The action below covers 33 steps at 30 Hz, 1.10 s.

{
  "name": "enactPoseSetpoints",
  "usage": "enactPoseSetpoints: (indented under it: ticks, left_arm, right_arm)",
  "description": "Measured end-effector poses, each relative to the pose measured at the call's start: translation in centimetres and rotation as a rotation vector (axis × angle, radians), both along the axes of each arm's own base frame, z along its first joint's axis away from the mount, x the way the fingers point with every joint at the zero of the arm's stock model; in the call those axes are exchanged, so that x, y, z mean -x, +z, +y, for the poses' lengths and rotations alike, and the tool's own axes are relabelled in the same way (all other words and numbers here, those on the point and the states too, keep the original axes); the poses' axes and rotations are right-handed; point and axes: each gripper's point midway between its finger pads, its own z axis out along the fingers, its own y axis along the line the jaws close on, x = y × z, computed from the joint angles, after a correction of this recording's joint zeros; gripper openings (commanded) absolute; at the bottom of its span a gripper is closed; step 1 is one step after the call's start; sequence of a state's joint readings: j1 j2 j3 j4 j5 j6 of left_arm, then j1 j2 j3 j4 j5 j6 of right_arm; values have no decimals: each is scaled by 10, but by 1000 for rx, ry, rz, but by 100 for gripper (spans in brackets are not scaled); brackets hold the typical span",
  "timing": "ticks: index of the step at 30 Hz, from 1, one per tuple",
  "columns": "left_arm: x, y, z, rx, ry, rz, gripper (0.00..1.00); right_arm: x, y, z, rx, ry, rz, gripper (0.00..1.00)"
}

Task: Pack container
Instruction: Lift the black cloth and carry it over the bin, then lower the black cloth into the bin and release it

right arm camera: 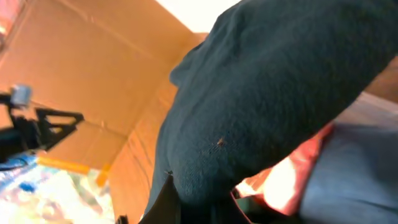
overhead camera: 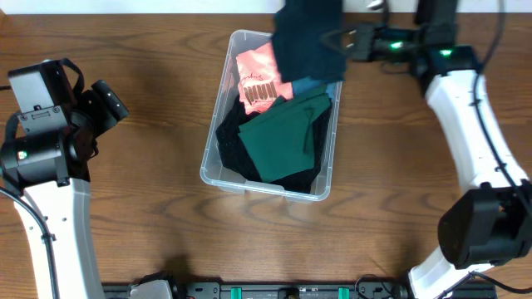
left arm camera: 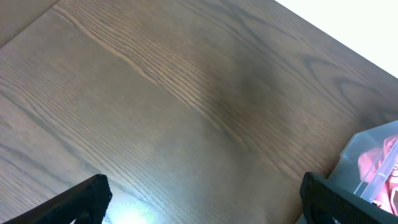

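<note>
Looking down on a brown wood-grain surface (overhead camera: 150, 166), a white strip behind it. I see the container (overhead camera: 214, 133) mid-surface, long axis running near to far, slightly slanted. My right pincer (overhead camera: 339, 39) grips a dark cloth (overhead camera: 307, 37) over its far end; my left pincer (overhead camera: 115, 106) gapes wide above bare wood.

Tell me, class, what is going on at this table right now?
The right tool is shut on a dark garment and holds it above the far end of the clear plastic container. Inside the container lie a green cloth, a pink item and black fabric. The left tool is open and holds nothing, off to the side over the bare wooden table.
</note>
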<state>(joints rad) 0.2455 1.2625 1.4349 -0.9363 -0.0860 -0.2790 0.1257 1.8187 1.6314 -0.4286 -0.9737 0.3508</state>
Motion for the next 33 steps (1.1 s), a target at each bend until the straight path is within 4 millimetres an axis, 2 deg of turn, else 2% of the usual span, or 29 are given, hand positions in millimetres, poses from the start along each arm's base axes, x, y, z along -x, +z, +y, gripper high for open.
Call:
enactPoseSetpoints:
  ticks: [2, 6, 12, 13, 14, 16, 18, 19, 24, 25, 27, 29, 33]
  left_arm:
    - [0, 0, 0, 0, 0, 0, 98]
    - [0, 0, 0, 0, 0, 0, 98]
    - [0, 0, 0, 0, 0, 0, 98]
    - [0, 0, 0, 0, 0, 0, 98]
    - [0, 0, 0, 0, 0, 0, 98]
    - [0, 0, 0, 0, 0, 0, 98]
    - [0, 0, 0, 0, 0, 0, 98]
    - [0, 0, 0, 0, 0, 0, 98]
    - [0, 0, 0, 0, 0, 0, 98]
    - [0, 0, 0, 0, 0, 0, 98]
    - [0, 0, 0, 0, 0, 0, 98]
    - [0, 0, 0, 0, 0, 0, 98]
    - [0, 0, 0, 0, 0, 0, 98]
  right_arm:
    - [5, -18, 16, 40, 1, 17, 1]
    - [5, -61, 33, 130, -22, -12, 1]
    - [-9, -125, 51, 242, -80, -55, 1]
    - [-12, -134, 53, 254, -83, -54, 3]
    - [-13, -143, 56, 265, -83, -46, 10]
    - [-13, -158, 57, 277, -80, -24, 31]
    - [-12, -164, 59, 277, -60, -19, 34]
    - [-11, -164, 59, 275, -53, -20, 34]
    - [-9, -144, 56, 246, -46, -45, 20]
    - [-8, -135, 55, 234, -45, -56, 19]
    - [-3, -107, 55, 197, -33, -99, 3]
    - [5, -77, 56, 152, -11, -141, 1]
    - [29, -29, 65, 69, 51, -197, 1]
